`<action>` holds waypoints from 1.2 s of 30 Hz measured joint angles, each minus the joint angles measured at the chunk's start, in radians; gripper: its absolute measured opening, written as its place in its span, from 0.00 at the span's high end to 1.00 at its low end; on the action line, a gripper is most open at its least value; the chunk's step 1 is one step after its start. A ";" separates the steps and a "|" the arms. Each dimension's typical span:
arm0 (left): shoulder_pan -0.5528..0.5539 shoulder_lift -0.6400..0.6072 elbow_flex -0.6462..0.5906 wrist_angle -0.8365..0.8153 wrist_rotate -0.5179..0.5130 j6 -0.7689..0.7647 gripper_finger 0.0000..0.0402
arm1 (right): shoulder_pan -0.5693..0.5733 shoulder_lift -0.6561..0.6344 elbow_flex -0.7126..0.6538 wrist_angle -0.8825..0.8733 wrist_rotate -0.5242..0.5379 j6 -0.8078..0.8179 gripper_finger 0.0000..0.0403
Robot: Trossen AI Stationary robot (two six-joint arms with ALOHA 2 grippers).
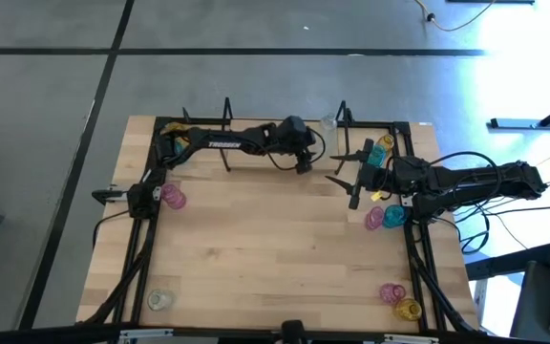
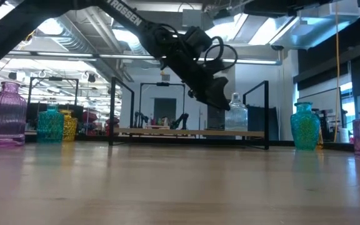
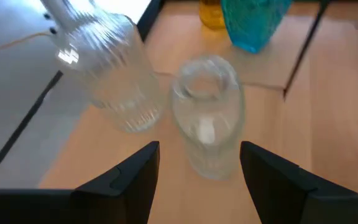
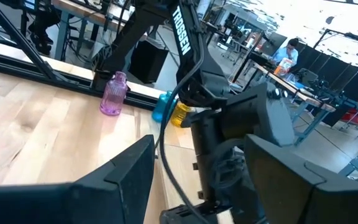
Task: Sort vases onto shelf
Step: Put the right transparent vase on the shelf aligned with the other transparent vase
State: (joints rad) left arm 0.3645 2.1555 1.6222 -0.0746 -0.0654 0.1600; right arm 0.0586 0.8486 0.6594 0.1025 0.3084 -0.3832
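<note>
Two clear vases stand side by side on the shelf (image 2: 186, 132) near its right end: a smooth one (image 3: 207, 118) and a ribbed one (image 3: 114, 74). My left gripper (image 3: 199, 163) slants down over the shelf (image 1: 311, 145), open. Its fingers are still short of the smooth vase (image 2: 237, 114), which stands ahead of their tips. My right gripper (image 4: 197, 165) hangs open and level above the table's right part (image 1: 349, 177), nothing between its fingers. A teal vase (image 3: 250, 22) and a yellow vase (image 3: 211, 14) stand past the shelf's end.
Pink (image 4: 113, 93), teal (image 4: 162, 106) and yellow (image 4: 180, 113) vases stand by the left arm's base. A pink and a teal vase (image 1: 385, 217) stand at the right edge. Pink and yellow vases (image 1: 401, 301) are near right, a clear one (image 1: 160, 299) near left. The shelf's wire upright (image 3: 303, 50) is close.
</note>
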 joint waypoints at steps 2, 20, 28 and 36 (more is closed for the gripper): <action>0.000 0.000 0.000 0.021 -0.001 0.001 0.46 | 0.000 0.000 0.000 0.000 -0.006 0.000 0.41; 0.024 0.024 0.000 0.116 0.000 0.008 0.46 | 0.000 0.000 0.000 0.000 -0.006 0.004 0.41; 0.029 0.025 0.000 0.131 0.001 0.011 0.46 | 0.000 0.000 0.000 0.000 -0.007 0.004 0.41; 0.006 0.015 0.000 0.123 -0.017 0.061 0.46 | 0.000 0.000 0.001 -0.003 -0.007 0.004 0.41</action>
State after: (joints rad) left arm 0.3702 2.1710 1.6226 0.0483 -0.0827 0.2211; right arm 0.0582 0.8486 0.6601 0.0993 0.3016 -0.3794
